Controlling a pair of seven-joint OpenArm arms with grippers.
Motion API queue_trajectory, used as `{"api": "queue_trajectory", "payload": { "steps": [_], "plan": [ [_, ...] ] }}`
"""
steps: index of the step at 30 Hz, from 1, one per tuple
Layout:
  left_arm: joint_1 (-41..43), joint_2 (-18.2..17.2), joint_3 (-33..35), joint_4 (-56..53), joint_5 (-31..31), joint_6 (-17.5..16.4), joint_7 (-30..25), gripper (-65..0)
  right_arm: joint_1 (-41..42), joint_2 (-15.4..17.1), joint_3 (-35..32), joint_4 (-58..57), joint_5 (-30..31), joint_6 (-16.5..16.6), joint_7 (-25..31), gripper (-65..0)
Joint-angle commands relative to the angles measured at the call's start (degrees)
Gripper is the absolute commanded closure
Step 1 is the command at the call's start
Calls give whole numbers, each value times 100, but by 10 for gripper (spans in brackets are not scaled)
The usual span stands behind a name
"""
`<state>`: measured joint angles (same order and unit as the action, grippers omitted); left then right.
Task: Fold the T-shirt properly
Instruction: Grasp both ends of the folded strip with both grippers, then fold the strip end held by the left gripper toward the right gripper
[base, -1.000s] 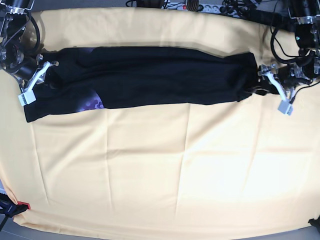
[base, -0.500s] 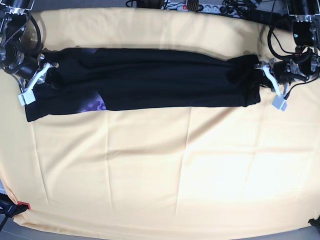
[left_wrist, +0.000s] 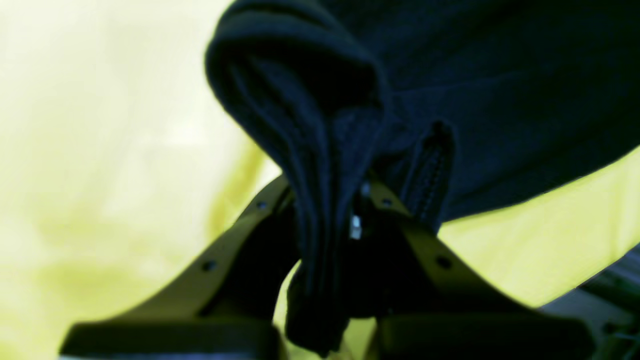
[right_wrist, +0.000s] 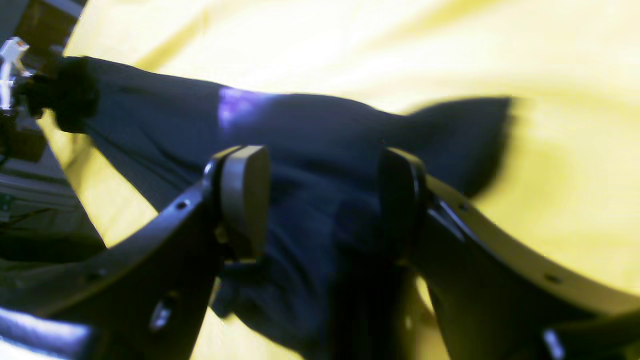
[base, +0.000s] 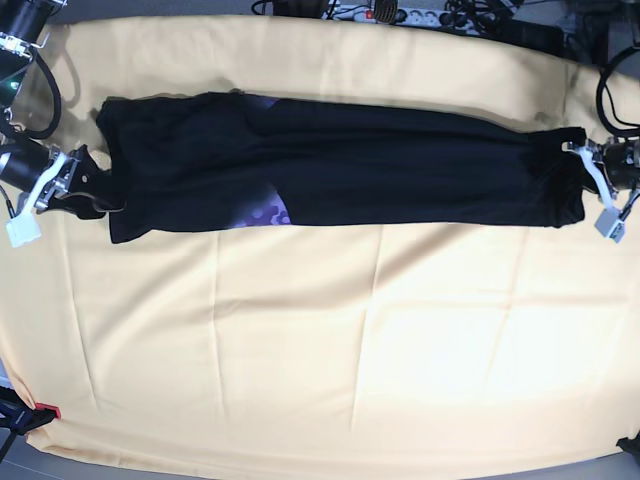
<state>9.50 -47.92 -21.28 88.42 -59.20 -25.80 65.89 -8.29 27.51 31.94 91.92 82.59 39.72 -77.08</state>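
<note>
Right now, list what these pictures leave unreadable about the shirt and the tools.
- T-shirt print: base view, folded under; only a purple patch shows.
- Left tool tips: left wrist view, buried in bunched fabric.
- Right tool: right wrist view, blurred; contact with fabric unclear.

T-shirt (base: 400, 165): matt black knit cloth | table cover (base: 350, 340): creased yellow cloth

Your left gripper (base: 598, 190) and right gripper (base: 45, 195) have dark, screw-studded fingers with dark tips and black looping cables.
</note>
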Motion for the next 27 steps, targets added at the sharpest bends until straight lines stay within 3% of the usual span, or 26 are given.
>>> {"api": "queue_trajectory", "payload": {
  "steps": [1,3,7,12,16,20,27],
  "plan": [
    [-83,-289,-61,70,-153,7,-22,0,39,120,87,72,205,28,59,-368],
    [-81,-509,-61,70,-691,-20,212,0,20,114,118,72,190,28,-22,-368],
    [-96,-636,-61,109,-2580,-317,1217,0,-52,76,116,72,103,28,-7,-368],
    [-94,-181,-61,831,-2580,-151,1411,0,-168,-103,105,72,96,28,26,-361],
    [-94,481,-61,1742,-2580,-170,1344,0,-170,-323,105,72,44,28,28,-361],
    [-96,1237,-61,2291,-2580,-629,1318,0,-173,-402,105,72,-55,28,22,-361],
    [-94,2308,-59,2157,-2157,-1032,496,0,-170,-400,105,72,-50,28,24,-361]
  ]
}}
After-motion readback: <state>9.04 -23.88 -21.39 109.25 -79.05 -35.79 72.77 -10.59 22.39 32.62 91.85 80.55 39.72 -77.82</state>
